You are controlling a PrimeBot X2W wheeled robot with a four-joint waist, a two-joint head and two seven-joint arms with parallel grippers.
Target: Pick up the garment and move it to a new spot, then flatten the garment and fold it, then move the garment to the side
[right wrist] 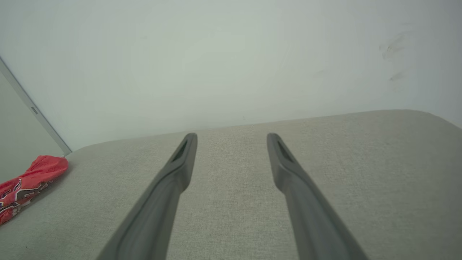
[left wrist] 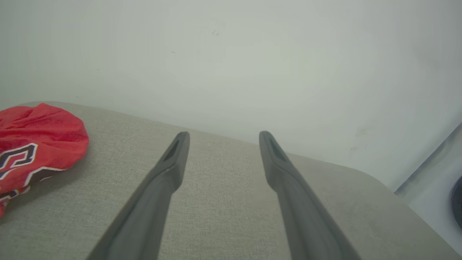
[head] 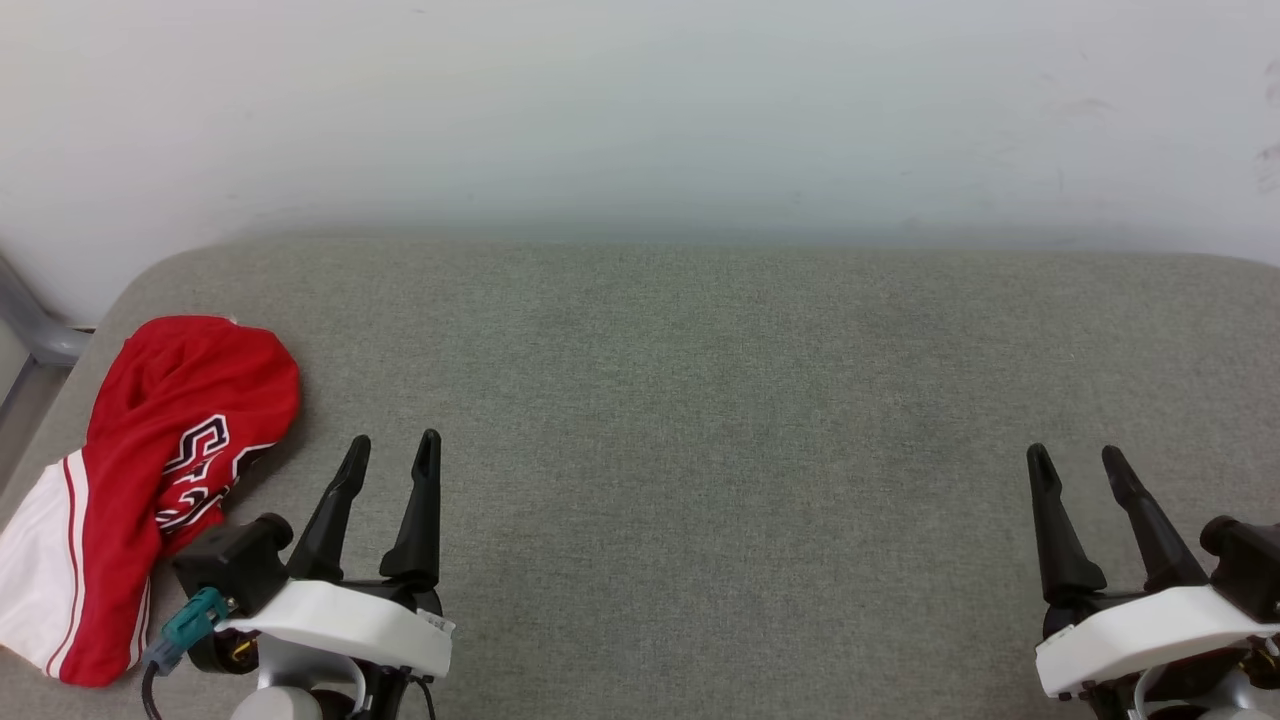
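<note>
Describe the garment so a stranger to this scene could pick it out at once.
Start from the wide grey fabric-covered surface set against the pale wall. At its left end, just left of the open left claw, lies a crumpled red jersey-style garment. Bright red cloth, a white red-striped panel and black-and-white outlined lettering set it apart from the plain grey around it.

Head downward, wrists low along shared cushion [head: 700, 420]
</note>
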